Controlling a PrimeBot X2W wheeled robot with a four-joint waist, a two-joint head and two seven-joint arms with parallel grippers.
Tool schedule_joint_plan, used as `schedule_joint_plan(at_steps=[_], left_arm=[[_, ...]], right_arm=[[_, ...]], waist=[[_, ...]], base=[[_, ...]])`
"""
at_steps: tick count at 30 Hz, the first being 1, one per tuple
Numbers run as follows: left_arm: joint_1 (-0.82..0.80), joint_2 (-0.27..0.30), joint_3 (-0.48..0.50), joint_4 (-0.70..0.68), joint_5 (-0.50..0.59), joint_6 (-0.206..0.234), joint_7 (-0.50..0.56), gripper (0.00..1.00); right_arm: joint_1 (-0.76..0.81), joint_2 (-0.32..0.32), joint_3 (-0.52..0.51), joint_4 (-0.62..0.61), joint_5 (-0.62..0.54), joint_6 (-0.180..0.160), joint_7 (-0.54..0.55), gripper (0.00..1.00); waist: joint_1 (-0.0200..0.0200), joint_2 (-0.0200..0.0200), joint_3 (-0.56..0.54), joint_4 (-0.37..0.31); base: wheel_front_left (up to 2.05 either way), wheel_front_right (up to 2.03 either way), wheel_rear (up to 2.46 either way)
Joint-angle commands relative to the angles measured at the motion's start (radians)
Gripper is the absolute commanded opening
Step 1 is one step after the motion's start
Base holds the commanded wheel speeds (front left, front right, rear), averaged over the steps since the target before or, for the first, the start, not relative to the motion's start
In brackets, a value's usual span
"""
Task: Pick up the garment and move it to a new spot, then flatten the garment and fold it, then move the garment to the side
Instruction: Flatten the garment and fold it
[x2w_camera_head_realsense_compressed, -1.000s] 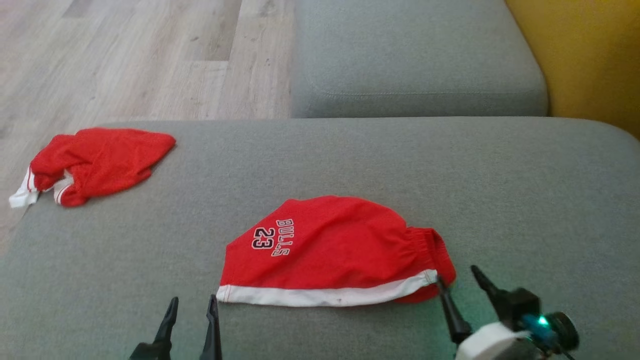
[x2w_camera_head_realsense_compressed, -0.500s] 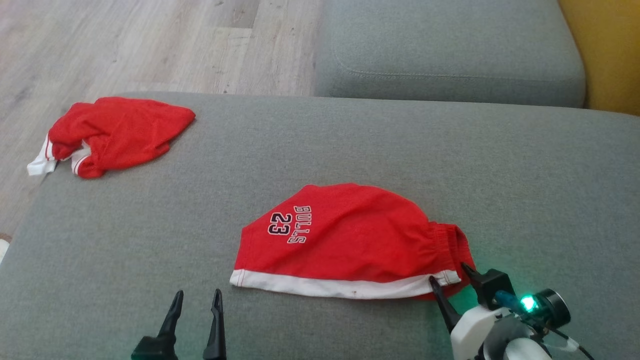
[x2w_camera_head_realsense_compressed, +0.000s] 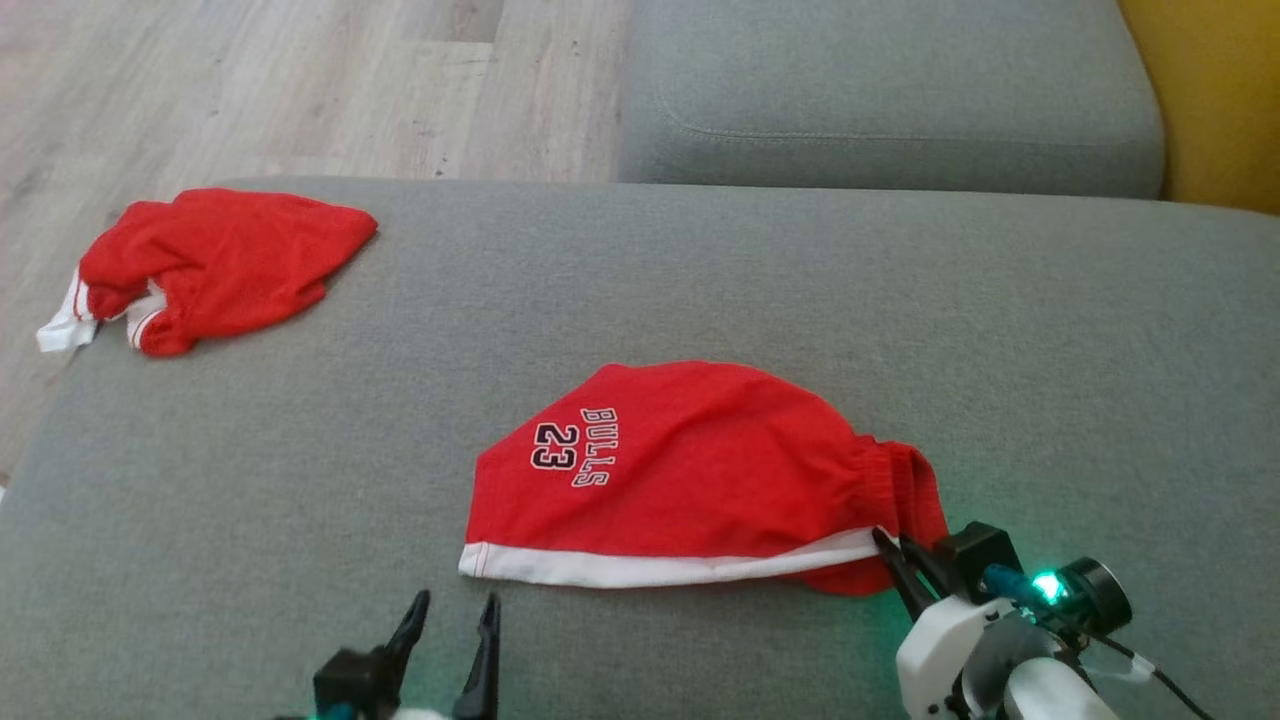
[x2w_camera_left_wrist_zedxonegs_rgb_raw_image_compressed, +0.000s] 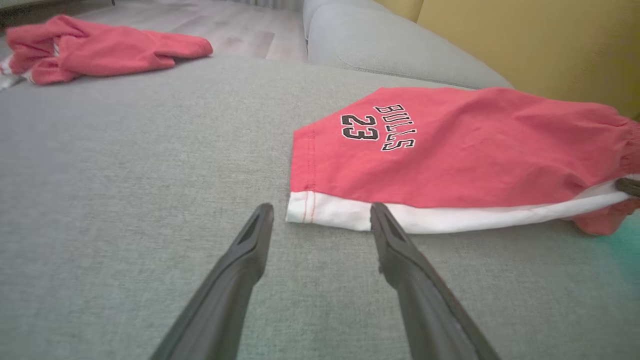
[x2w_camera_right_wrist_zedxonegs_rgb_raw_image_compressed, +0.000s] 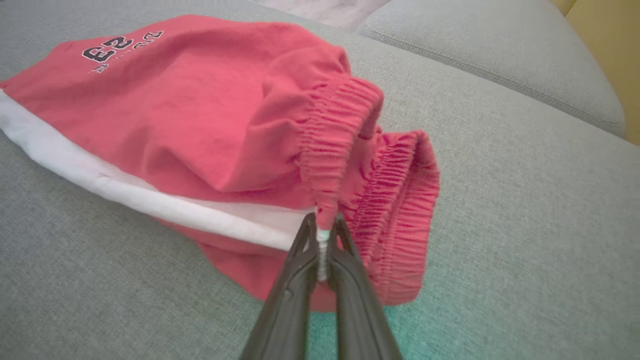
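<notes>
Soft, even light falls over the grey sofa cushion (x2w_camera_head_realsense_compressed: 700, 280), leaving no hard shadows. A green lamp (x2w_camera_head_realsense_compressed: 1047, 586) on the right wrist tints the fabric around it (the same green wash shows in both wrist views). The wrist views look paler, the red garment (x2w_camera_left_wrist_zedxonegs_rgb_raw_image_compressed: 475, 145) turning pinkish, and the fingers (x2w_camera_left_wrist_zedxonegs_rgb_raw_image_compressed: 220, 300) of the left hand (x2w_camera_left_wrist_zedxonegs_rgb_raw_image_compressed: 321, 207) blur toward the bottom edge.

Red shorts (x2w_camera_head_realsense_compressed: 690, 480) with a white band (x2w_camera_head_realsense_compressed: 650, 568) and black, white-edged "BULLS 23" lettering (x2w_camera_head_realsense_compressed: 572, 450), a plain grey sofa (x2w_camera_head_realsense_compressed: 700, 280), a second red garment (x2w_camera_head_realsense_compressed: 220, 260) with white trim, a pale wood-grain floor (x2w_camera_head_realsense_compressed: 250, 90), a mustard-yellow sofa backrest
</notes>
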Motion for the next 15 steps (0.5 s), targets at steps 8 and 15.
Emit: schedule_joint_plan(at_steps=[8, 15], left_arm=[[-0.148, -0.049, 0.038, 0.115, -0.068, -0.051, 0.022, 1.00], [-0.238, -0.083, 0.038, 0.283, -0.079, -0.046, 0.025, 1.00]], right_arm=[[-0.064, -0.018, 0.028, -0.050, 0.013, 0.008, -0.012, 0.00], [-0.075, -0.018, 0.050, -0.051, 0.024, 0.008, -0.019, 0.00]], waist=[[-0.0001, 0.0000, 0.019, -0.023], [-0.0001, 0.0000, 0.037, -0.047]], base=[[0.00, 0.00, 0.00], [0.00, 0.00, 0.00]])
